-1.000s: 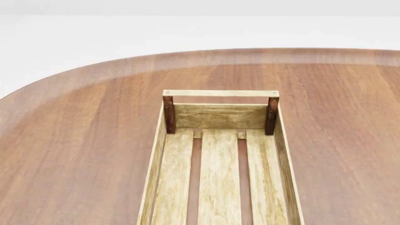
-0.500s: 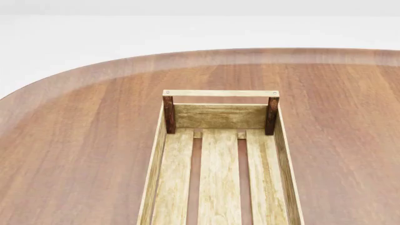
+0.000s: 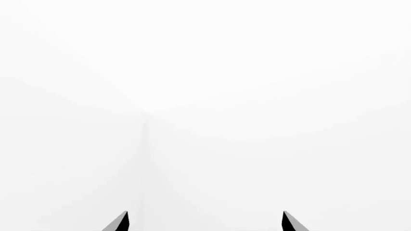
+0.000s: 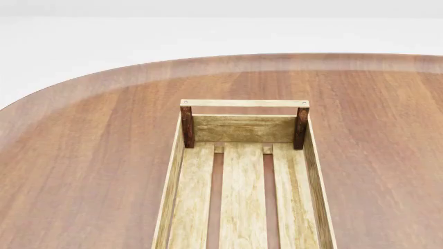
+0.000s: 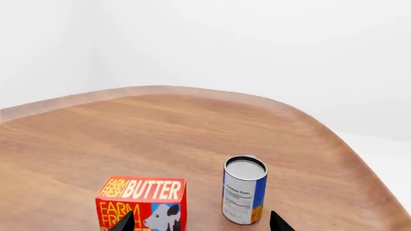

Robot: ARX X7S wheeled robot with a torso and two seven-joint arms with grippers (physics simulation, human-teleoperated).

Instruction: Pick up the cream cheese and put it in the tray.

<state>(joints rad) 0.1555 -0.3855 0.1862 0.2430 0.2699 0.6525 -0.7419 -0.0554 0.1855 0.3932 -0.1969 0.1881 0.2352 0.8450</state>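
The room was plain white all round, walls and floor almost without feature, and in the left wrist view nothing showed but that whiteness and a faint seam where two surfaces met. The counter (image 4: pixel 83 155) was reddish-brown wood with a long grain, its far edge rounded and paler along the rim.

In the head view the tray (image 4: pixel 178 171) lay on the counter, running from the near edge away toward the middle. Its far end wall had a pale top rail and two dark corner posts, and three pale slats with gaps between them made its bottom. No arm showed in that view.

In the right wrist view a butter box (image 5: pixel 142 202) and a can (image 5: pixel 244 190) stood upright near each other, apart, close to a curved edge of the counter. The cream cheese appeared in none of the views.

The left hand (image 3: pixel 205 224) stood wide, two dark tips far apart with only white between. The right hand (image 5: pixel 202 224) also stood wide, holding nothing.
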